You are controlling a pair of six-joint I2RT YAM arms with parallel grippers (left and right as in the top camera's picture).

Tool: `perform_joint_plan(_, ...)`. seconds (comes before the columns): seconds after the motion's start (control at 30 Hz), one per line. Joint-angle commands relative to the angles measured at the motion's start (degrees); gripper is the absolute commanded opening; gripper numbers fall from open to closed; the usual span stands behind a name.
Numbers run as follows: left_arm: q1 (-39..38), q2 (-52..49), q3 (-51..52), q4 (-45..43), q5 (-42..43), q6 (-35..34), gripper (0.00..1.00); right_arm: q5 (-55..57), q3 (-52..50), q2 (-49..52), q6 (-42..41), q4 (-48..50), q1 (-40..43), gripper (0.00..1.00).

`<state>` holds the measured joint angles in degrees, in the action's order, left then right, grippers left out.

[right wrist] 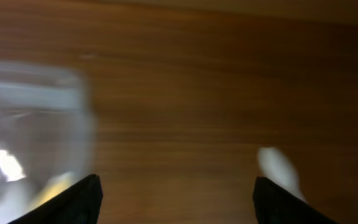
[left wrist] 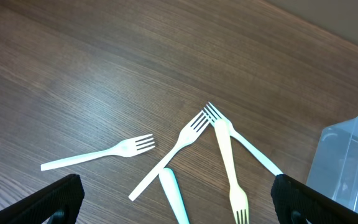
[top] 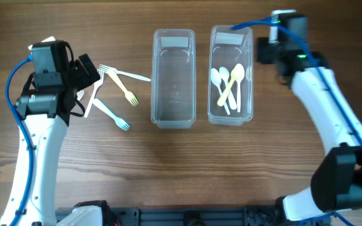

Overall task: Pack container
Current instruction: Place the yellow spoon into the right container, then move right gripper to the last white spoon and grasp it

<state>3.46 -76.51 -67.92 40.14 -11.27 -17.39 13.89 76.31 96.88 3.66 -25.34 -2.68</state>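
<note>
Several plastic forks lie on the wood table at the left: a white fork [top: 131, 76], a yellow fork [top: 123, 89] and a pale blue fork [top: 113, 115]. In the left wrist view they fan out: white forks [left wrist: 98, 154] [left wrist: 179, 146], the yellow fork [left wrist: 229, 165] and the blue handle [left wrist: 174, 196]. My left gripper [top: 85, 70] [left wrist: 176, 190] is open and empty above them. An empty clear container [top: 173, 116] stands at centre. A second clear container [top: 231, 119] holds several spoons [top: 230, 85]. My right gripper [top: 264, 50] [right wrist: 176, 199] is open and empty, just right of it.
The right wrist view is blurred: the container's edge [right wrist: 36, 112] is at the left and a white blob [right wrist: 278, 168] lies on the table at the right. A container corner [left wrist: 347, 165] shows in the left wrist view.
</note>
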Motion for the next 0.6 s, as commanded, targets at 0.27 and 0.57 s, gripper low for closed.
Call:
perform_joint_plan(0.27,0.2,0.2,-1.0,0.0,-0.5,0.7,1.00,-26.3,0.6,11.6,20.9,-0.2,29.6,0.71)
perform_joint_plan(0.57,0.2,0.2,-1.0,0.0,-0.5,0.7,1.00,-20.4,0.6,20.1,24.9,2.1,31.2,0.71)
